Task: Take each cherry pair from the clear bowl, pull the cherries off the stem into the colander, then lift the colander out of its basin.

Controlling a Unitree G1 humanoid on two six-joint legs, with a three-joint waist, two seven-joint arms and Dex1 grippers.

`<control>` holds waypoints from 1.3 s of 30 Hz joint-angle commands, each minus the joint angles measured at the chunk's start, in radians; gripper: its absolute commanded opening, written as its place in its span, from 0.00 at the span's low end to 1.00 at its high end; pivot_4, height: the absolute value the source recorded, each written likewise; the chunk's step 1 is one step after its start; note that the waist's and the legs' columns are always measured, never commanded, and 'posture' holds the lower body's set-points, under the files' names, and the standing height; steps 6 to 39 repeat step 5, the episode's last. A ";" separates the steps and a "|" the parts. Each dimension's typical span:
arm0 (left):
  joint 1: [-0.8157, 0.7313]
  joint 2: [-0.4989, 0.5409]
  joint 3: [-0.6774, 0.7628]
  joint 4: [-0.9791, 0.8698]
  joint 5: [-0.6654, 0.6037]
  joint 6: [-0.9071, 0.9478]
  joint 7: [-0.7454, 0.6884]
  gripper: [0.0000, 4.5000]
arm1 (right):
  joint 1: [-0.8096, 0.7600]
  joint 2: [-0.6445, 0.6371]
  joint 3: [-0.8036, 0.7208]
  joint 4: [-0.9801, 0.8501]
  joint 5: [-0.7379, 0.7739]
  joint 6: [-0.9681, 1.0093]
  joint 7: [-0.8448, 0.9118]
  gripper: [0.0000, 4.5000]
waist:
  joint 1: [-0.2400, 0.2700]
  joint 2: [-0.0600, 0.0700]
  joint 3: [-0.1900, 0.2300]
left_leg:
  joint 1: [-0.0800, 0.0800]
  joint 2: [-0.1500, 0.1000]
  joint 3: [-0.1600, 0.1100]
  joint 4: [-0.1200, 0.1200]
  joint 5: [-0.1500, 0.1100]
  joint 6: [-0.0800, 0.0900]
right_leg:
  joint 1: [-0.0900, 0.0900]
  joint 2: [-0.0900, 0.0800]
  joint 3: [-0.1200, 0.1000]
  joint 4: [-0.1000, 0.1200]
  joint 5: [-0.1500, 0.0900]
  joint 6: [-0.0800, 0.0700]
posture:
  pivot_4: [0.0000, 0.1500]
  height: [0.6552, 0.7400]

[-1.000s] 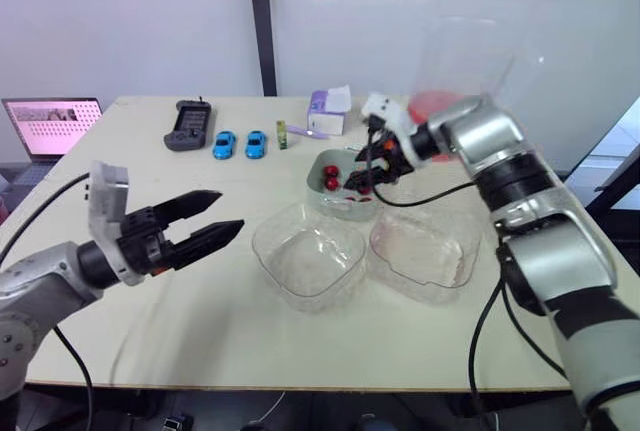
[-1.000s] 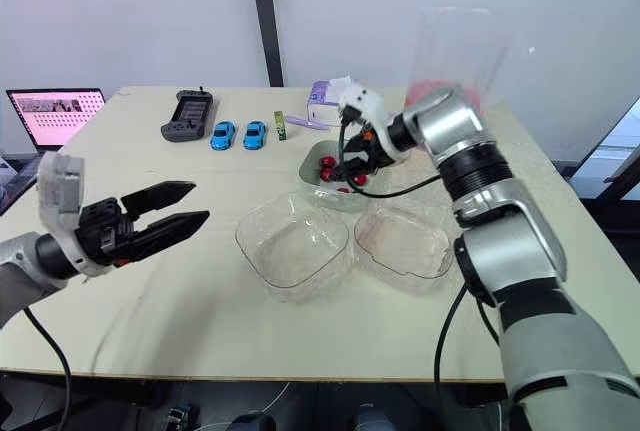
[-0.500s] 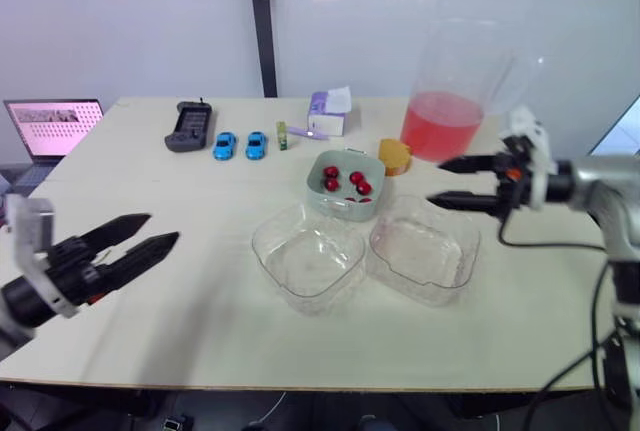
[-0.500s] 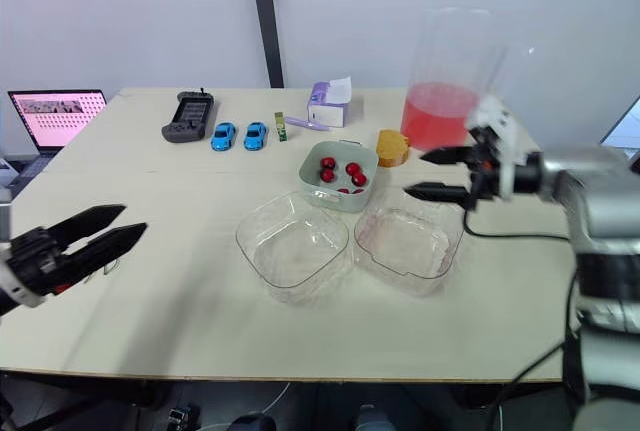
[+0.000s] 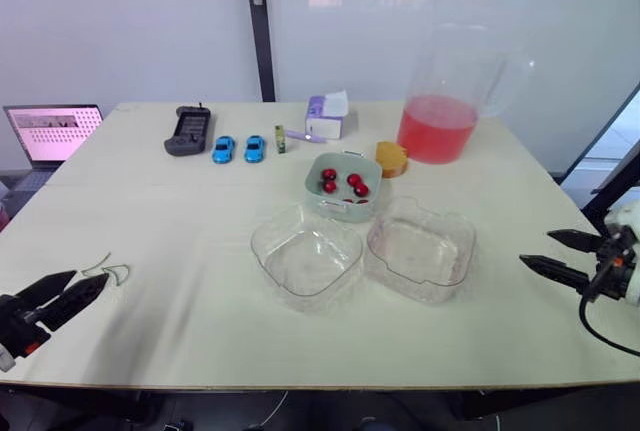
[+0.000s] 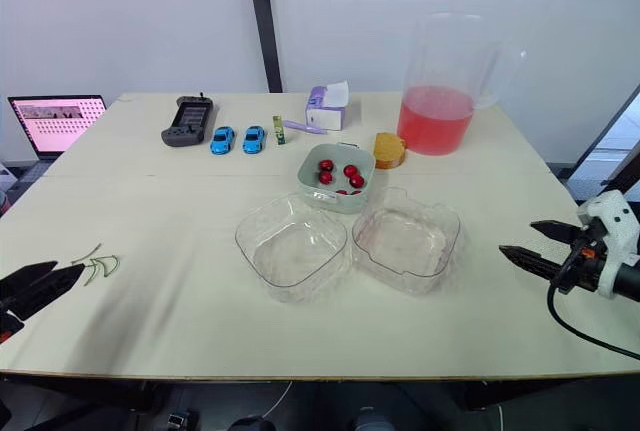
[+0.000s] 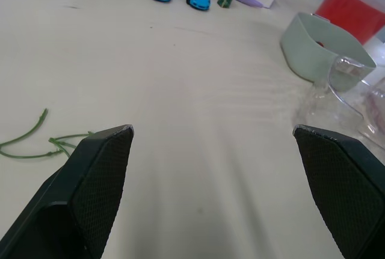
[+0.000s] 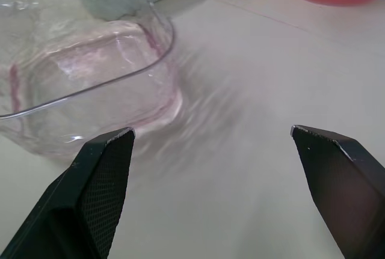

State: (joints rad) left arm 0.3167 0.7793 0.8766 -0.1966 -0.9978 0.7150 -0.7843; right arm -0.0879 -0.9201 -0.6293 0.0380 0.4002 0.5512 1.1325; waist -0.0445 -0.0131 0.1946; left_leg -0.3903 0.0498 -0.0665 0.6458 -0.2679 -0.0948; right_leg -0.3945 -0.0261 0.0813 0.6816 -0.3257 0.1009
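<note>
Gleaming round cherries (image 6: pixel 350 170) sit in matte colander (image 6: pixel 330 200)

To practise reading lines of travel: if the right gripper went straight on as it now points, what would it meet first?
Probably the clear bowl nearest it: the right gripper points low across bare table at its wall, though depth is hard to judge.
</note>
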 commanded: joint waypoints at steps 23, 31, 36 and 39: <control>-0.045 0.013 0.023 0.043 0.023 -0.022 -0.008 1.00 | -0.013 0.004 0.008 0.018 0.042 -0.049 -0.054 0.99 | 0.001 0.000 0.000 | 0.000 0.000 0.000 0.000 0.000 0.000 | 0.000 0.000 0.000 0.000 0.000 0.000 | 1.00 1.00; -0.045 0.013 0.023 0.043 0.023 -0.022 -0.008 1.00 | -0.013 0.004 0.008 0.018 0.042 -0.049 -0.054 0.99 | 0.001 0.000 0.000 | 0.000 0.000 0.000 0.000 0.000 0.000 | 0.000 0.000 0.000 0.000 0.000 0.000 | 1.00 1.00; -0.045 0.013 0.023 0.043 0.023 -0.022 -0.008 1.00 | -0.013 0.004 0.008 0.018 0.042 -0.049 -0.054 0.99 | 0.001 0.000 0.000 | 0.000 0.000 0.000 0.000 0.000 0.000 | 0.000 0.000 0.000 0.000 0.000 0.000 | 1.00 1.00; -0.045 0.013 0.023 0.043 0.023 -0.022 -0.008 1.00 | -0.013 0.004 0.008 0.018 0.042 -0.049 -0.054 0.99 | 0.001 0.000 0.000 | 0.000 0.000 0.000 0.000 0.000 0.000 | 0.000 0.000 0.000 0.000 0.000 0.000 | 1.00 1.00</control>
